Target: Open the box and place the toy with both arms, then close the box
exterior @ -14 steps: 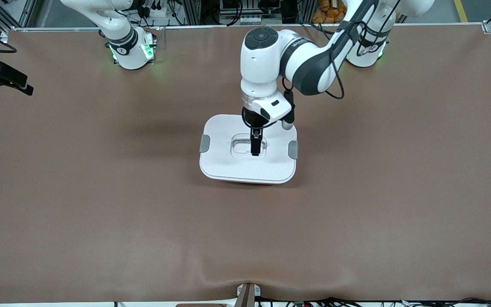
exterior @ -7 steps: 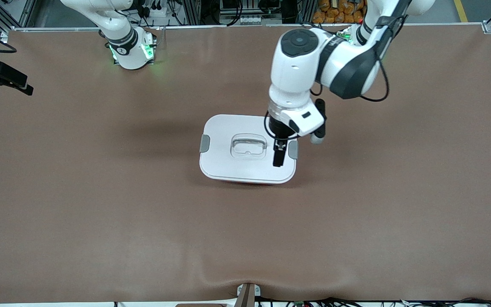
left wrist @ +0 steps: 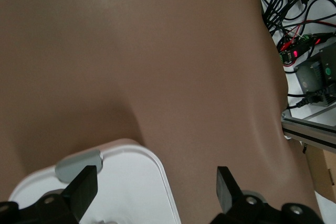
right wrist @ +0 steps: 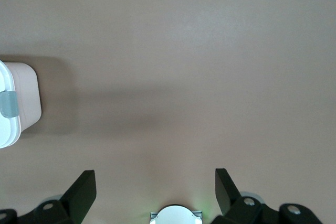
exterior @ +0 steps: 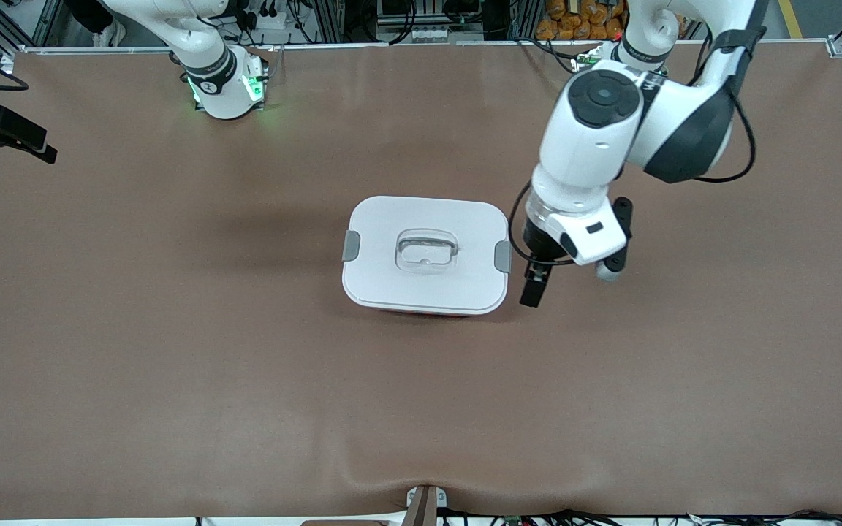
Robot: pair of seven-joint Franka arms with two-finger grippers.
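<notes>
**Closed box at table centre, left gripper over the cloth beside it**

In the front view, the box [exterior: 425,256] is seen in the middle of the frame, resting on the brown table cover [exterior: 172,365]. Its white lid [exterior: 428,219] is seated, a grey clip [exterior: 351,245] is shown at the right arm's end and another grey clip [exterior: 502,256] at the left arm's end, and the clear recessed handle [exterior: 426,250] lies in the lid's centre. A thin strip of the pink tub is visible only along the lid's lower edge. The toy is seen in no view.

The left arm is shown entering from the upper right of the front view, with the left gripper [exterior: 532,288] held over the cloth just beside the box's clip at that end, touching nothing. Only a narrow black profile of its fingers is given there; in the left wrist view the left gripper's fingers [left wrist: 84,190] are seen spread wide and empty, with a lid corner and one grey clip at the lower left of the frame, and cables and electronics [left wrist: 304,51] at the upper right.

The right arm's base [exterior: 225,88], green-lit, and its black gripper appear at the upper left of the front view; that arm is waiting. The right gripper [right wrist: 152,192] is shown in the right wrist view, fingers spread and empty, over bare cloth, with the box's pale pink wall at the frame's left edge.
</notes>
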